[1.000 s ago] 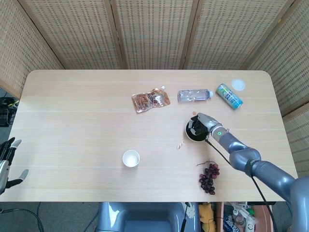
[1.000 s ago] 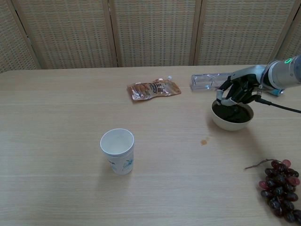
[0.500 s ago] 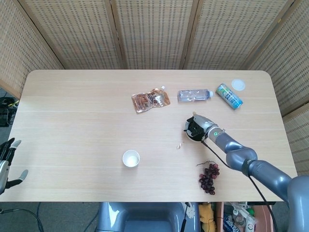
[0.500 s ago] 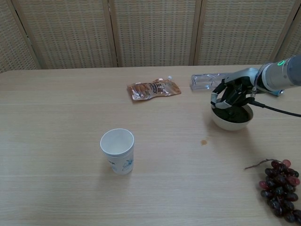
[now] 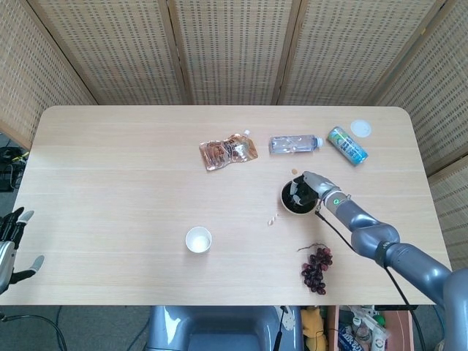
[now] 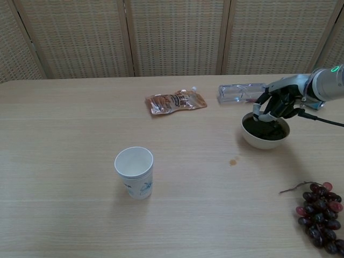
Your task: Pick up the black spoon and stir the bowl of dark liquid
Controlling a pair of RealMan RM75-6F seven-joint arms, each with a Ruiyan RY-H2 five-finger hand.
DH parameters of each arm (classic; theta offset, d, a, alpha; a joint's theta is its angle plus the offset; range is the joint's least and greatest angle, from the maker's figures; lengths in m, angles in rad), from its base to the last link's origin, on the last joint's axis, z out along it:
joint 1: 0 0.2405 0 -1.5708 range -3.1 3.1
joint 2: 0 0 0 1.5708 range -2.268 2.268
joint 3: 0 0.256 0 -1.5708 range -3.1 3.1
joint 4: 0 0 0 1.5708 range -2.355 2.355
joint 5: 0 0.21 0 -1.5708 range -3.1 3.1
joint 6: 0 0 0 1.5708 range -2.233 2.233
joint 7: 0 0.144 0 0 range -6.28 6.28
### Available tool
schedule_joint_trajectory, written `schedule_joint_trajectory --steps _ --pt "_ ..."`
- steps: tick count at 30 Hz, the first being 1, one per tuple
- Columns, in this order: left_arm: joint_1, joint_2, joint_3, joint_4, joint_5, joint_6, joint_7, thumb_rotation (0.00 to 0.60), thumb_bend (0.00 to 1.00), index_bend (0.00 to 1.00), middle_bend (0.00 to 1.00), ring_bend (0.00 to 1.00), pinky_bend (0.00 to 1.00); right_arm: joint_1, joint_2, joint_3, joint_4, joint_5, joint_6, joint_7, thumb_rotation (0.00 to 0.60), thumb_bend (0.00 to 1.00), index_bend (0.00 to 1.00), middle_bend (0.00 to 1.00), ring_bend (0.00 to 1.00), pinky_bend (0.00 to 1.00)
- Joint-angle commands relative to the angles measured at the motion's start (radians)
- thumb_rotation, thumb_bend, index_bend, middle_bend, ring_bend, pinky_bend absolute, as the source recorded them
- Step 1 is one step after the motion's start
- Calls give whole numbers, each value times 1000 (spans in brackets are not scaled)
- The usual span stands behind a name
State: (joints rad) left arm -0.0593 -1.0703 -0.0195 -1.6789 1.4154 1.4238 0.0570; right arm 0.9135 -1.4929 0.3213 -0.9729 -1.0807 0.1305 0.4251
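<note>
The left hand (image 5: 13, 245) is hanging off the near left edge of the table (image 5: 110, 168), fingers apart and holding nothing, a long way from any of the work. Well to the left of the right hand and nearer the robot, a white paper cup (image 6: 134, 172) is standing upright. Farther back, left of that hand, a brown foil pouch (image 6: 176, 101) is lying flat, and a clear plastic bottle (image 6: 239, 92) is lying on its side just behind the hand.

The right hand (image 6: 277, 106) is hovering over the far rim of the bowl (image 6: 265, 133), its fingers curled down toward the dark liquid (image 6: 264, 129). The black spoon is presumably in that grasp, dipping into the liquid, but it is dark against dark and I cannot tell it apart, so whether the hand is really clamped on it stays uncertain.

A bunch of grapes (image 6: 321, 216) is sitting nearer the robot, to the right of the hand.

The risk from here is pushing the bowl: the fingers are crowding its rim, and a wide stirring sweep could tip it or slop liquid onto the table. A loose hold would let the spoon slip into the bowl.
</note>
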Motion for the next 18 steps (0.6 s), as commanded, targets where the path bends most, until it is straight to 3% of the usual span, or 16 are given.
schedule_joint_trajectory --steps 1,9,18 --pt "1 1 0 -1 -2 0 1 600 313 0 0 0 0 10 -12 3 18 2 -6 -1 600 724 649 948 977 1000" --pt "5 2 3 1 -9 -3 0 600 312 0 0 0 0 30 -41 11 44 3 -21 -4 600 724 649 949 978 1000" --pt "5 -3 5 10 -6 -6 -11 600 313 0 0 0 0 17 -11 2 -27 -6 -24 -20 600 724 649 949 977 1000"
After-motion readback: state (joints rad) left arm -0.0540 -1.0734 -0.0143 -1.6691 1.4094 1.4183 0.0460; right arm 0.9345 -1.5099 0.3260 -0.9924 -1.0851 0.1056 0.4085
